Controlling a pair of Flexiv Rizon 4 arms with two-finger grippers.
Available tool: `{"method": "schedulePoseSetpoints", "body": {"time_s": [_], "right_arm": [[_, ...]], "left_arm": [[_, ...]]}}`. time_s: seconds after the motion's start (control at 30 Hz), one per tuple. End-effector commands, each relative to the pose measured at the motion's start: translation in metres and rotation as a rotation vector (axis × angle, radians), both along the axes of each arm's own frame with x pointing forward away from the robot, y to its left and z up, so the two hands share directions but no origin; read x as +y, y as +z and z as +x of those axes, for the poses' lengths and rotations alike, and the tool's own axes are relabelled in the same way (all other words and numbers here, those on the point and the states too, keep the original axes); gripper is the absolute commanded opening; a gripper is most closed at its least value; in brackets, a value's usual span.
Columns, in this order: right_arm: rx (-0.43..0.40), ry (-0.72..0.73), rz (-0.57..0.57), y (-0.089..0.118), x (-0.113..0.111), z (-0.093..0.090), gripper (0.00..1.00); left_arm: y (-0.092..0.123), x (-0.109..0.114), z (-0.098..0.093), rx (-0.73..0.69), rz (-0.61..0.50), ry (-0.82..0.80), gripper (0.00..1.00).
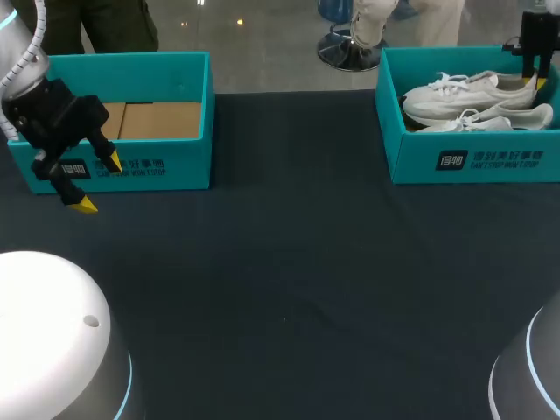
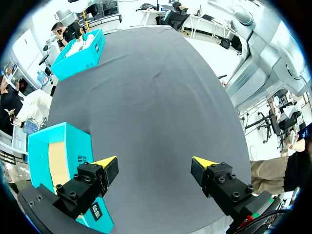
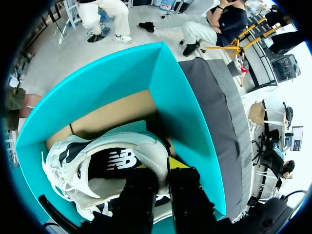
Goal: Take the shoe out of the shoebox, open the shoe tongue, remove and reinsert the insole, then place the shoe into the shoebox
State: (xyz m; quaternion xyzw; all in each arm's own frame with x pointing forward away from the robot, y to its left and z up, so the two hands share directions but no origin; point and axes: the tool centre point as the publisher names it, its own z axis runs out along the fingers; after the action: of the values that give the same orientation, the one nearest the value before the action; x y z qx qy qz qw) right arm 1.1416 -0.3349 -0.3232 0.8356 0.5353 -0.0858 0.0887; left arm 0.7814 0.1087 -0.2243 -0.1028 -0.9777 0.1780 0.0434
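A white shoe (image 3: pixel 97 161) sits upright in the teal shoebox (image 1: pixel 472 162) at the table's 2 o'clock, toe toward 9 o'clock. The right gripper (image 3: pixel 157 168) is clenched on its heel collar, one yellow tip inside the shoe and one outside. A second shoe (image 1: pixel 499 121) lies against it on the 6 o'clock side, laces close together. The pinch takes only the thin heel rim, so the shoe could swing toe-down and slip free on the lift. Its toe or laces could also catch the second shoe or the box wall and drag the light box along. The wrist view shows the box's end wall just beside the fingers, leaving little room at 3 o'clock, so a straight rise looks safest before any travel. Toward 8 o'clock the dark table (image 1: pixel 297 262) spreads wide between the boxes, good room for setting the shoe down. At 10 o'clock the left gripper (image 1: pixel 98 182) hangs released, its fingers spread and holding nothing, just in front of another shoebox (image 1: pixel 131 162) with a cardboard floor.
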Motion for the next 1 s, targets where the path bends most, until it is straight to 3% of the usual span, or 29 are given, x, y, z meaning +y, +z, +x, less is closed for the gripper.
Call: {"method": "schedulePoseSetpoints", "body": {"time_s": [0.03, 0.13, 0.17, 0.2, 0.23, 0.53, 0.63, 0.8, 1.0], "right_arm": [[0.014, -0.009, 0.007, -0.009, -0.001, 0.009, 0.00], [0.009, -0.016, 0.005, -0.008, -0.002, 0.007, 0.00], [0.008, -0.017, 0.004, -0.007, -0.002, 0.007, 0.09], [0.006, -0.018, 0.003, -0.004, -0.002, 0.006, 0.34], [0.000, -0.020, 0.000, -0.002, -0.002, 0.005, 1.00], [-0.060, -0.009, -0.004, 0.028, 0.010, 0.000, 1.00], [-0.098, -0.005, 0.001, 0.049, 0.018, -0.004, 1.00], [-0.133, 0.015, 0.024, 0.084, 0.039, -0.015, 1.00], [-0.171, 0.042, 0.070, 0.105, 0.065, -0.031, 1.00]], "left_arm": [[0.000, 0.001, -0.001, -0.001, 0.001, 0.000, 1.00], [0.000, 0.001, -0.001, -0.001, 0.001, 0.000, 1.00], [0.000, 0.001, -0.001, -0.001, 0.001, 0.000, 1.00], [0.000, 0.001, -0.001, -0.001, 0.001, 0.000, 1.00], [0.000, 0.001, -0.001, -0.001, 0.001, 0.000, 1.00], [0.000, 0.001, -0.001, -0.001, 0.001, 0.000, 1.00], [0.000, 0.001, -0.001, -0.001, 0.001, 0.000, 1.00], [0.000, 0.001, -0.001, -0.001, 0.001, 0.000, 1.00], [0.000, 0.001, -0.001, -0.001, 0.001, 0.000, 1.00]]}}
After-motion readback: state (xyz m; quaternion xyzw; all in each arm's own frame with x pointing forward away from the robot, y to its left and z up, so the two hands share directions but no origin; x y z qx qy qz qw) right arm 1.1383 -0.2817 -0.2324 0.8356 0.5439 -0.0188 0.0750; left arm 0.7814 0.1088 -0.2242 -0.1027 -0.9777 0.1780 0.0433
